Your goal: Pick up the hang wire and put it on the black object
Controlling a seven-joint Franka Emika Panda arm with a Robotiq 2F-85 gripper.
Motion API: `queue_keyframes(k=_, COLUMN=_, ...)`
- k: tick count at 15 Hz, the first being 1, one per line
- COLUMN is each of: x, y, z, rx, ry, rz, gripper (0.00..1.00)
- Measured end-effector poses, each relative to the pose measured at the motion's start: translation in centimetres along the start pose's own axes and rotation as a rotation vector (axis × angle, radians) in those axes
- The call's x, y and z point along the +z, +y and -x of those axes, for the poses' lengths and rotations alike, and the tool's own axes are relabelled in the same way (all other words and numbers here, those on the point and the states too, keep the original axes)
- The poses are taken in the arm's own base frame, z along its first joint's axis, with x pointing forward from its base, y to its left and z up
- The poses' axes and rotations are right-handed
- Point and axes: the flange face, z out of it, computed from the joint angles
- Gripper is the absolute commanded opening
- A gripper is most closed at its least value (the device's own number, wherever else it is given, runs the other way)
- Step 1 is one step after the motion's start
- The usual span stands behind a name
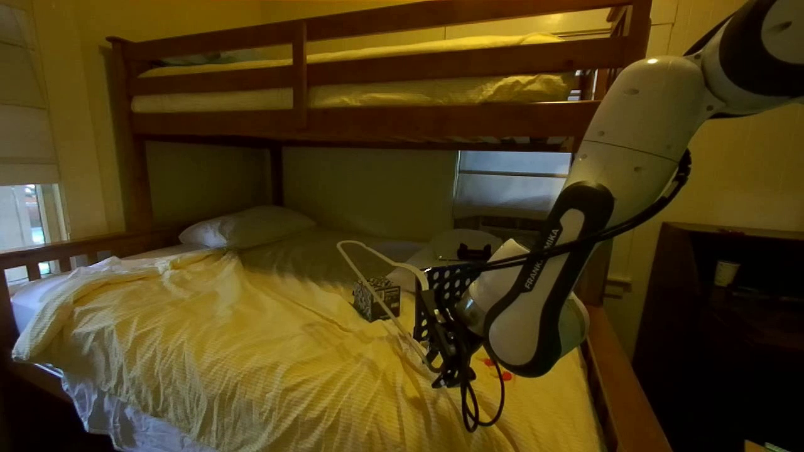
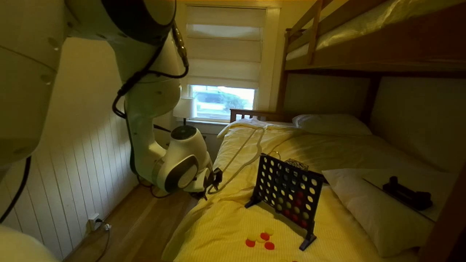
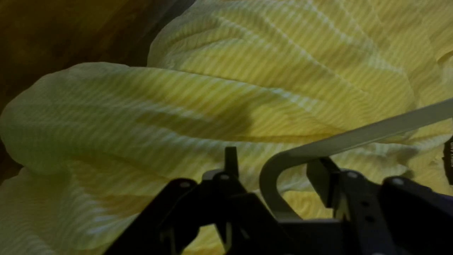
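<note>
The hang wire is a pale, flat-sided hanger, seen in both exterior views (image 1: pixel 372 290) (image 2: pixel 259 145). In the wrist view its rounded corner lies between my fingers, and one arm (image 3: pixel 371 133) runs off right. My gripper (image 3: pixel 274 171) has its fingers apart; the corner bends round the right finger, and its lower part is hidden behind the gripper. The gripper also shows in both exterior views (image 1: pixel 446 364) (image 2: pixel 212 185). I cannot tell how the hanger is supported. The black object, an upright holed grid (image 2: pixel 291 196), stands beside the hanger; my arm partly covers it (image 1: pixel 452 279).
A dark patterned box (image 1: pixel 389 304) sits on the bed behind the grid (image 2: pixel 296 164). Loose red and yellow discs (image 2: pixel 265 236) lie in front of the grid. A pillow bears a black device (image 2: pixel 407 193). The upper bunk rail (image 1: pixel 352 125) spans overhead. A cable loop (image 1: pixel 468 402) hangs below my gripper.
</note>
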Motion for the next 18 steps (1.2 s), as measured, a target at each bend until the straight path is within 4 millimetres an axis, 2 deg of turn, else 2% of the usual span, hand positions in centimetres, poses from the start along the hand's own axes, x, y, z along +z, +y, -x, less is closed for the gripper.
queue_keyframes(k=2, x=0.04, y=-0.07, z=-0.20, rx=-0.007, ry=-0.001, rz=0.002, gripper=0.99)
queue_keyframes(k=3, x=0.06, y=-0.12, z=-0.30, rx=-0.010, ry=0.000, rz=0.002, gripper=1.00)
queue_keyframes(k=11, x=-0.17, y=-0.59, z=-0.91, rx=-0.063, ry=0.018, rz=-0.038, gripper=1.00)
queue_keyframes(k=18, x=-0.78, y=-0.97, z=-0.59, rx=-0.101, ry=0.036, rz=-0.114, gripper=1.00)
